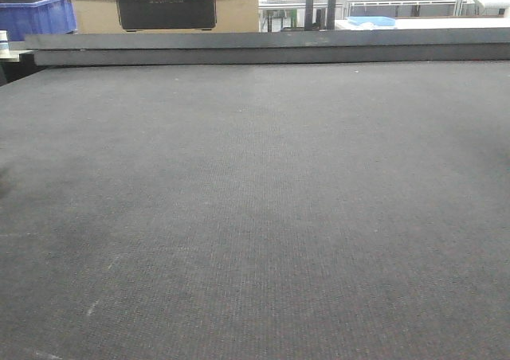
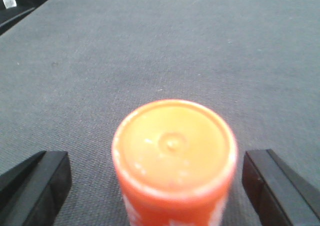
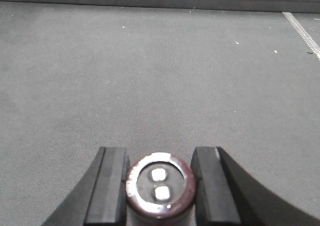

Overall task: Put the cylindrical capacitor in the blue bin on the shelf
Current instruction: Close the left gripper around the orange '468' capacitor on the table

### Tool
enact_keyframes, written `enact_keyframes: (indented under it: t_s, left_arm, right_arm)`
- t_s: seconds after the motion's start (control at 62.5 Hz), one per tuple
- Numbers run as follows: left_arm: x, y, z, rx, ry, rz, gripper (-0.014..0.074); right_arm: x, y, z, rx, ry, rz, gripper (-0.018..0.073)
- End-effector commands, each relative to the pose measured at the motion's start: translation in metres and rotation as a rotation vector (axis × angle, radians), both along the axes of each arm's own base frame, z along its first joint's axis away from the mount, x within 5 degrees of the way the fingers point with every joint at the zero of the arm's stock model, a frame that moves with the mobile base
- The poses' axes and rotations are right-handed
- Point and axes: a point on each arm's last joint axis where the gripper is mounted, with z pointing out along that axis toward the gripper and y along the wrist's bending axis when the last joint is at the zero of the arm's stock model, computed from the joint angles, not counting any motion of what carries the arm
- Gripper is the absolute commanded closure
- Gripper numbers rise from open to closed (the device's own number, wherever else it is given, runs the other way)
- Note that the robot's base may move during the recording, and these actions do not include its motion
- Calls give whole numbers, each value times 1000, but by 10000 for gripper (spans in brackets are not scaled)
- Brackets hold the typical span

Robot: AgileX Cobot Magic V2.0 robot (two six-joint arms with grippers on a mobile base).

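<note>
A dark maroon cylindrical capacitor (image 3: 160, 186), with a silver rim and two pale terminals on its end face, sits clamped between the black fingers (image 3: 111, 186) of my right gripper (image 3: 161, 180) above the grey mat. An orange cylinder (image 2: 175, 146) with a smooth orange top stands between the spread fingers (image 2: 42, 183) of my left gripper (image 2: 155, 176). There is a gap on each side, and that gripper is open. Neither gripper shows in the front view. The shelf and its blue bin are out of view.
A dark grey mat (image 1: 255, 217) covers the worktable, bounded at the back by a dark raised rail (image 1: 271, 49). Behind it stand a cardboard box (image 1: 163, 5) and a blue plastic crate (image 1: 32, 13). A pale strip (image 3: 302, 33) runs along the mat's right side.
</note>
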Motion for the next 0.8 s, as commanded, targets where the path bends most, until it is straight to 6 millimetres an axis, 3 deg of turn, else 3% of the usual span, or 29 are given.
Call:
enact_keyframes:
  t_s: [0.0, 0.064, 0.16, 0.352, 0.432, 0.592, 0.784]
  left_arm:
    - [7, 1, 2, -23, -37, 22, -3]
    - [9, 1, 3, -25, -40, 21, 17]
    - [11, 1, 5, -29, -47, 22, 117]
    - [11, 1, 5, -33, -49, 24, 563]
    - [11, 0, 5, -32, -47, 21, 706]
    - [9, -3, 19, -13, -82, -28, 708]
    - [10, -9, 70, -13, -25, -91, 708]
  right_arm:
    - [2, -1, 5, -2, -37, -6, 721]
    - [2, -1, 5, -2, -37, -6, 721]
    - [2, -1, 5, -2, -37, -6, 721]
    - [2, -1, 5, -2, -37, -6, 721]
    - [2, -1, 5, -2, -37, -6, 721]
    - [2, -1, 5, -2, -37, -6, 721]
    - [2, -1, 5, -2, -37, -6, 721]
